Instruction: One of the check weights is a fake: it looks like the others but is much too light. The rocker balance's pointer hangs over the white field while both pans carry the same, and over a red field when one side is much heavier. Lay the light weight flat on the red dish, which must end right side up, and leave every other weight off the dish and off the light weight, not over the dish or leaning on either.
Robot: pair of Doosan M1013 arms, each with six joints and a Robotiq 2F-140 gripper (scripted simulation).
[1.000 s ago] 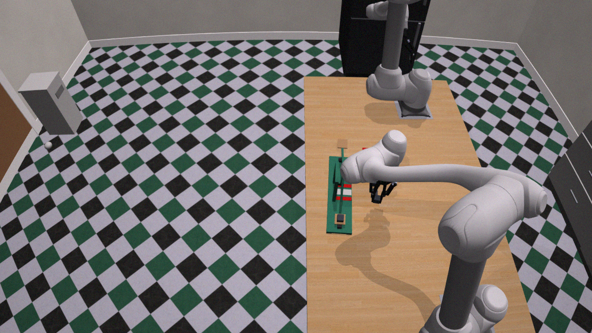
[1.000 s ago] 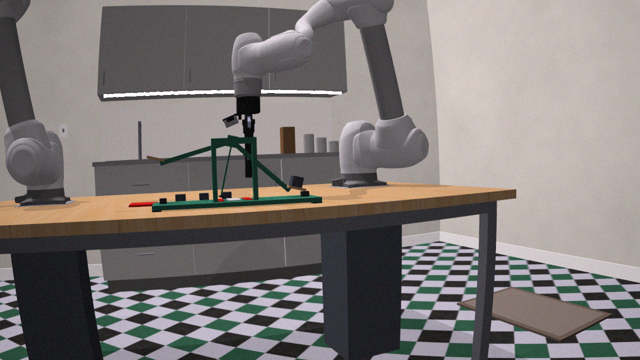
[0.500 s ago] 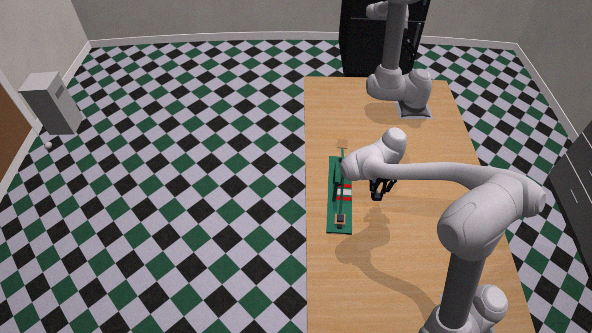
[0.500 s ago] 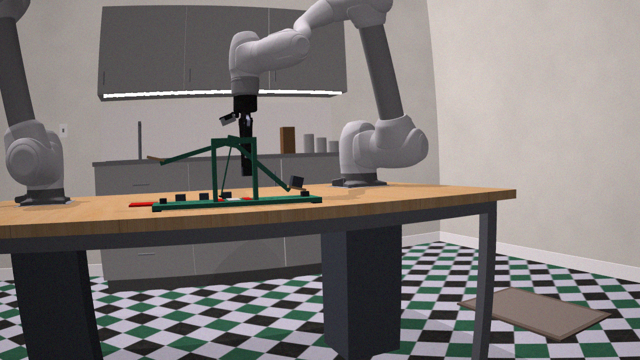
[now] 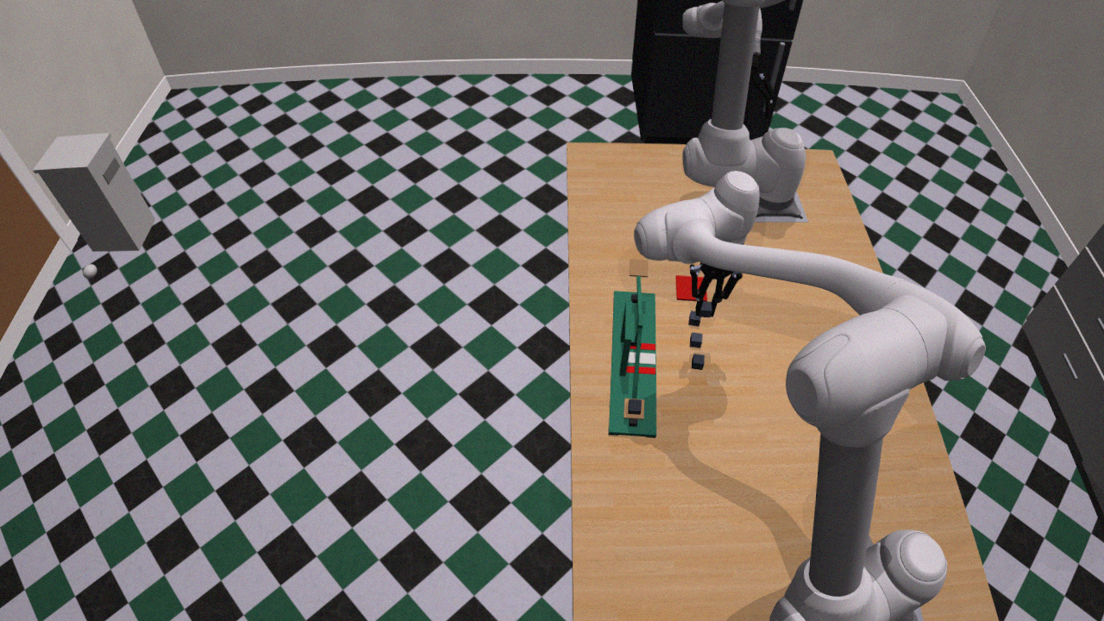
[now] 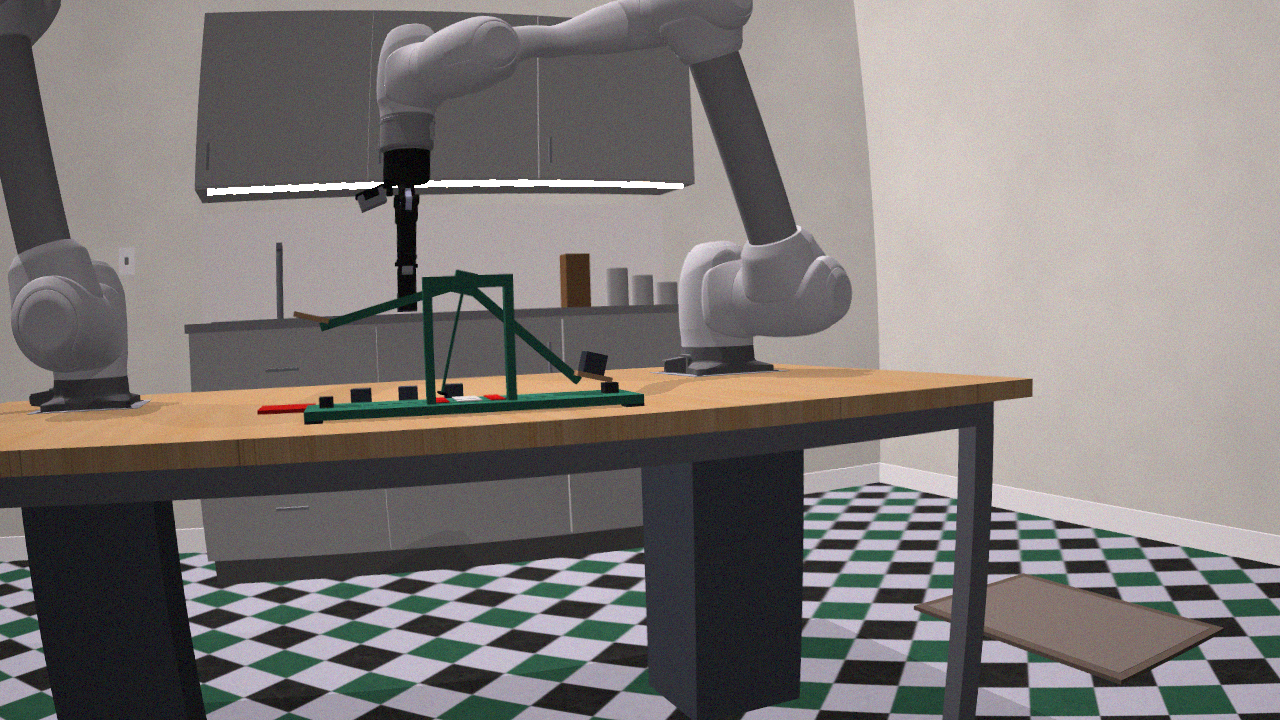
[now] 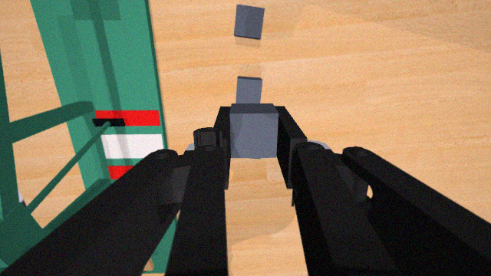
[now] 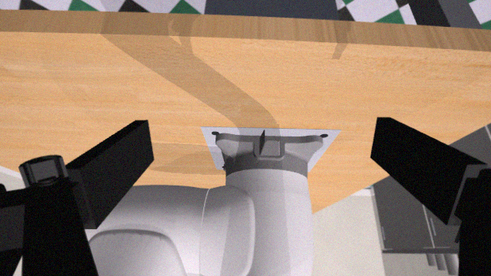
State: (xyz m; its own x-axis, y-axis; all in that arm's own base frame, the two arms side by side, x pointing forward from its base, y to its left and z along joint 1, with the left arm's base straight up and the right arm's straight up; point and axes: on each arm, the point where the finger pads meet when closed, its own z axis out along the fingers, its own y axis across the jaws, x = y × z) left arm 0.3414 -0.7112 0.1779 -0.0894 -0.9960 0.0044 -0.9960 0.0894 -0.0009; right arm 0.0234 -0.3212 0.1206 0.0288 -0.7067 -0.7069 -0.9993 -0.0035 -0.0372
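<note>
Nearest in the left wrist view, gripped squarely between the jaws of the left gripper point(image 5: 706, 307) point(image 6: 407, 304) point(image 7: 254, 130): the held weight point(image 5: 706, 309) point(image 7: 254, 135), pinched by opposite sides and well above the worktop point(image 5: 617, 502) point(image 6: 805, 380) point(image 7: 345, 96). Keep that pinch firm and the underside level; travel high enough to pass over the row of loose weights point(image 5: 695, 340) point(image 6: 408, 392) point(image 7: 249, 21) below, three by the top view, standing apart from one another.

Beside the row, the rocker balance point(image 5: 617, 370) point(image 6: 537, 401) point(image 7: 130, 69), tipped hard toward the lowered pan point(image 5: 626, 401) point(image 6: 608, 379), bearing the pan weight point(image 5: 634, 406) point(image 6: 592, 362). Pointer point(image 6: 453, 340) point(image 7: 69, 169) over a red field: only proof of one loaded side, so no verdict yet on the fake. Probably bound next for the raised pan point(image 5: 637, 267) point(image 6: 310, 317), to compare. Approach from above, clear of the beam and frame; set down centred, release gently, expect a swing, back off straight up, then read the pointer only once at rest.

Past the row, lying flat on the worktop with no weight seen on top, the red dish point(image 5: 685, 288) point(image 6: 281, 409). Right side up or not: cannot tell. Reserve for the proven light weight.

Farthest off, the right gripper point(image 5: 764, 88) point(image 8: 261, 139), jaws spread wide with nothing between. Best kept parked there, out of the way.
</note>
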